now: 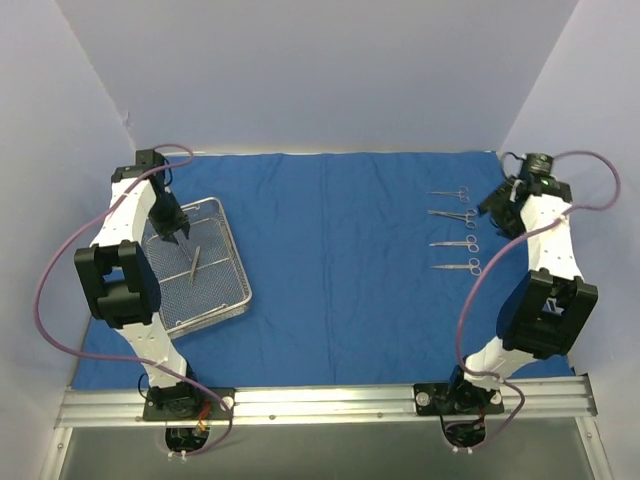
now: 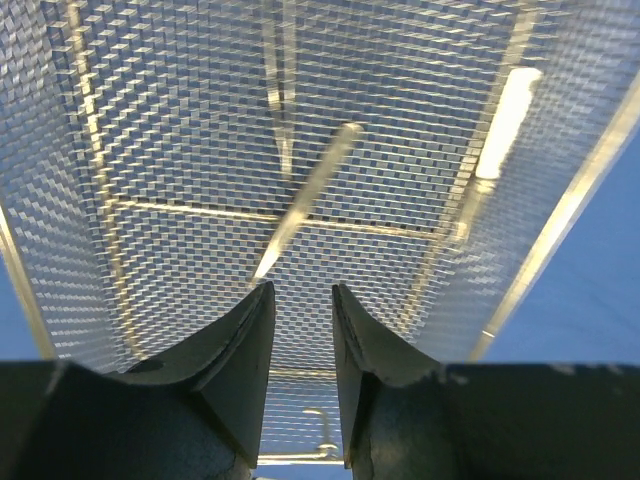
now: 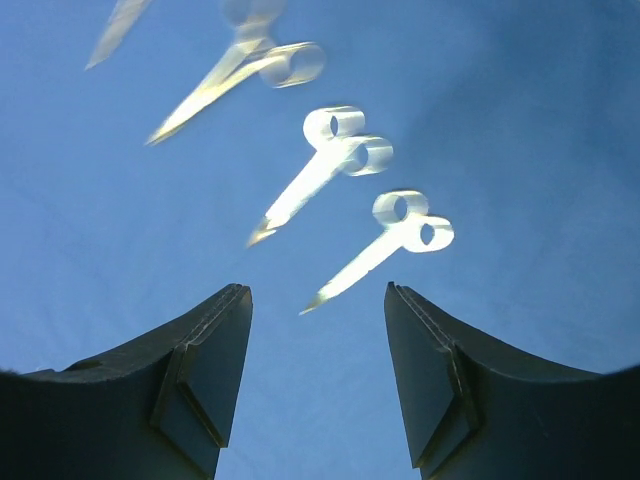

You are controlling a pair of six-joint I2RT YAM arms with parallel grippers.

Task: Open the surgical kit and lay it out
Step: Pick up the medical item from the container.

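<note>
The left hand (image 2: 300,290), fingers slightly apart and empty, hovered over the shallow silver wire-mesh tray (image 1: 215,290) holding two thin silver instruments (image 1: 195,262) — the right hand (image 3: 316,287), wide apart and empty, hung above four silver scissor-handled instruments (image 1: 455,243) on the royal-blue cloth wrap (image 1: 340,260).

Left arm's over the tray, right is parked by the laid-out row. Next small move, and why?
Probably lower the left claw onto one of the two instruments left in the tray and close on it. Its jaws are part open and empty just above it, while four instruments already lie in a row on the cloth by the open right claw.
</note>
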